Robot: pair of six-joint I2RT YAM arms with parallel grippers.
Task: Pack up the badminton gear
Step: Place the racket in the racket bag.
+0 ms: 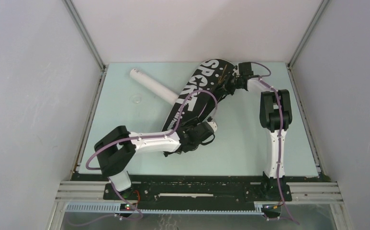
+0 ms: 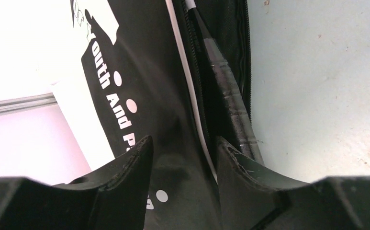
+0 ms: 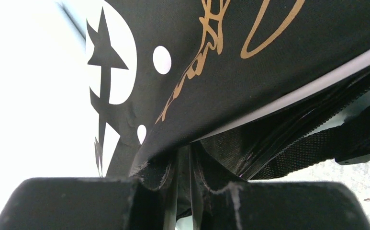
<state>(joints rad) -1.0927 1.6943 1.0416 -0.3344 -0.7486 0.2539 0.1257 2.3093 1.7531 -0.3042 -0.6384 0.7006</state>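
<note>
The black bag [image 1: 192, 96] lettered "SPORT" lies slantwise across the table, wide end at the back. My left gripper [image 1: 210, 130] is at its narrow end. In the left wrist view this gripper [image 2: 184, 143] stands open, with the bag's cloth [image 2: 144, 81] between its fingers. A racquet's black taped handle [image 2: 226, 86] shows inside the open zip beside the right finger. My right gripper [image 1: 227, 86] is at the wide end's edge. In the right wrist view it [image 3: 183, 158] is nearly closed, pinching a fold of the bag [image 3: 250, 62]. The long white tube [image 1: 153, 86] lies just left of the bag.
A small clear round thing [image 1: 137, 99] lies on the table in front of the tube. A black webbing strap [image 3: 336, 136] hangs under the bag's lifted edge. White walls close the table on the left, back and right.
</note>
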